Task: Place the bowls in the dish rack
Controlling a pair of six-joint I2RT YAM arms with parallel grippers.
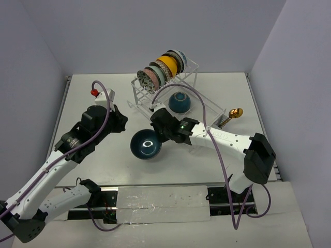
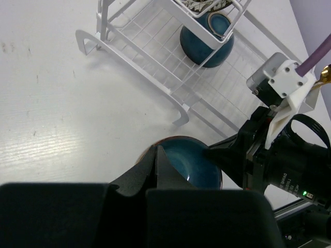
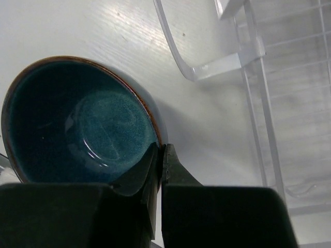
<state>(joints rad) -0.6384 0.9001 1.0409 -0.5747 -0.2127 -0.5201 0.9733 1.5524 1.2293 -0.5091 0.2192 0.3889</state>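
A dark blue bowl (image 1: 146, 144) with a brown rim sits in front of the dish rack (image 1: 192, 70). My right gripper (image 1: 158, 133) is shut on its right rim. In the right wrist view the rim runs between the fingertips of the right gripper (image 3: 162, 149), and the bowl (image 3: 77, 124) shows its teal inside. My left gripper (image 1: 123, 124) is shut with nothing between its fingers. In the left wrist view the left gripper (image 2: 156, 150) lies over the bowl's (image 2: 199, 163) left edge. Several bowls (image 1: 160, 70) stand on edge in the upper shelf. Another dark blue bowl (image 1: 179, 102) lies on the lower tray.
A gold spoon (image 1: 232, 115) stands in the rack's side holder at the right. A red knob (image 1: 94, 92) on a small white box sits on my left wrist. The rack's curved clear foot (image 3: 178, 49) is close behind the held bowl. Walls close in the table on three sides.
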